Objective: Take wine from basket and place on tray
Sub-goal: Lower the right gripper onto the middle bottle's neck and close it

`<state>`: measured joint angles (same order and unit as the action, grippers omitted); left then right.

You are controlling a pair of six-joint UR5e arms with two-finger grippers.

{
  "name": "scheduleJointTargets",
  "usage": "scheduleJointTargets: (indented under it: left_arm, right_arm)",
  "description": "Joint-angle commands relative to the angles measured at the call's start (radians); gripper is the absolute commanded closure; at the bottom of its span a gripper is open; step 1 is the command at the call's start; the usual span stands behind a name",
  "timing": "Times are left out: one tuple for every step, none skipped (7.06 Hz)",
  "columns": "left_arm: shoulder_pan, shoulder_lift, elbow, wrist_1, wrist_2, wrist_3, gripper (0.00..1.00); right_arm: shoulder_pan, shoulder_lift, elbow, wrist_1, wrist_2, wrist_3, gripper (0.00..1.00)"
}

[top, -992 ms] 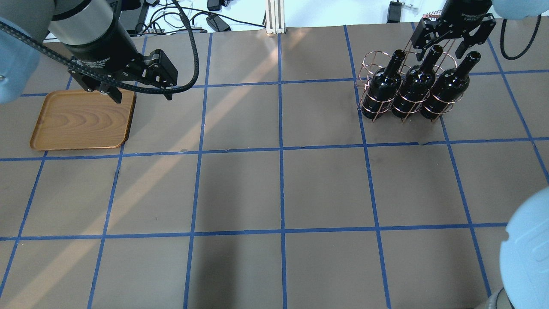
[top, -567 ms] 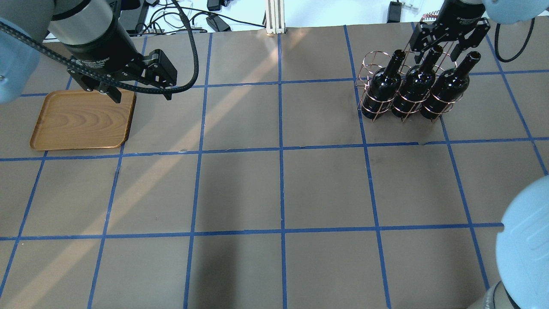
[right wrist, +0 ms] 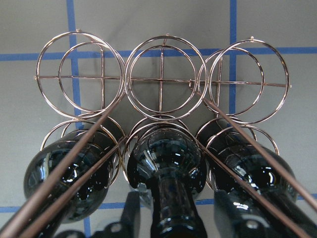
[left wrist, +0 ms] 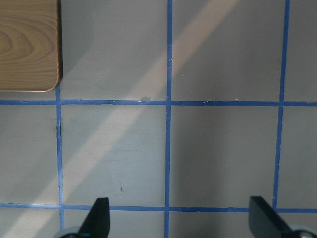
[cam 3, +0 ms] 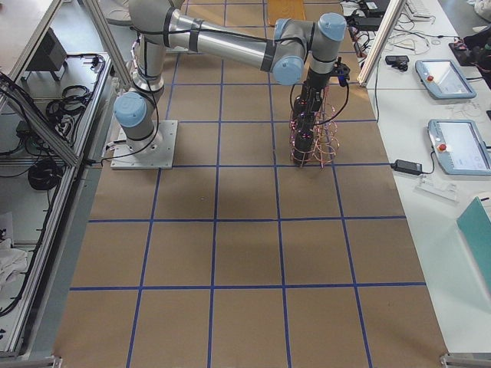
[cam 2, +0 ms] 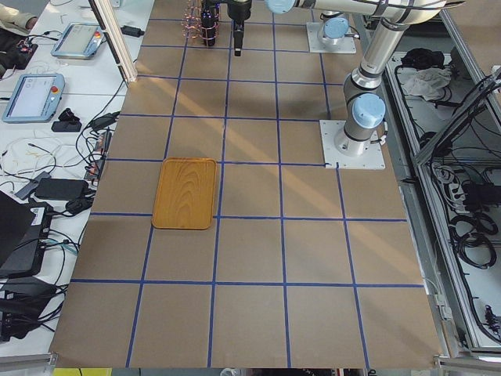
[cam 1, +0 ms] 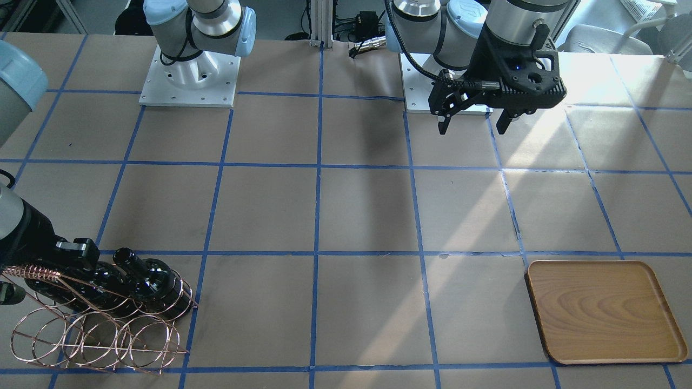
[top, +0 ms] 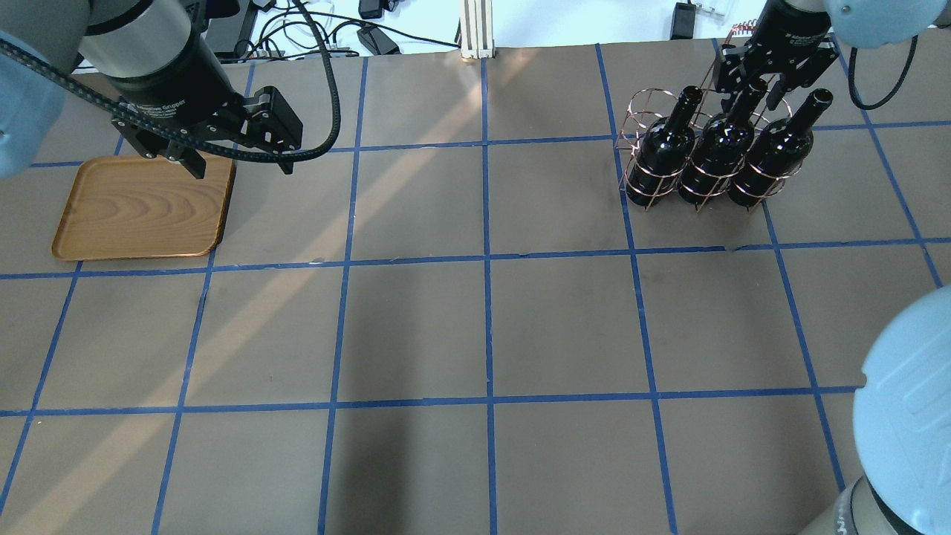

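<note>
Wine bottle (top: 722,152), the middle one of three, sits in the copper wire basket (right wrist: 162,79) at the table's far right. The right gripper (top: 765,88) is open, with its fingers flanking that bottle's neck. The left gripper (top: 241,167) hangs wide open and empty by the right edge of the wooden tray (top: 141,215), far left.

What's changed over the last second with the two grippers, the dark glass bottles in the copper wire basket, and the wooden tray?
The right gripper has dropped lower, so its open jaws now straddle the neck of the middle black-green glass wine bottle, not yet gripping. The left gripper, copper wire basket, two other bottles and brown wooden tray stayed essentially put.
</note>
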<state>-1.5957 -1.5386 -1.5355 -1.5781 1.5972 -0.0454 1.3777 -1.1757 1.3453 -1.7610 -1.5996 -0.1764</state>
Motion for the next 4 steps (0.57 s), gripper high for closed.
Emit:
scheduleJointTargets:
  left_arm:
    - [0.0, 0.0, 0.0, 0.0, -0.003, 0.002, 0.0]
    - [0.0, 0.0, 0.0, 0.001, -0.005, 0.002, 0.0]
    - [0.0, 0.0, 0.0, 0.001, -0.006, 0.002, 0.0]
    - [-0.003, 0.0, 0.0, 0.001, -0.005, 0.002, 0.0]
  right_arm:
    - [0.0, -0.002, 0.0, 0.002, 0.001, 0.002, 0.63]
    - [0.001, -0.005, 0.0, 0.002, 0.001, 0.002, 0.68]
    - [0.001, -0.009, -0.001, 0.0, 0.001, 0.002, 0.8]
    - [0.001, -0.019, -0.009, 0.003, 0.003, 0.005, 0.81]
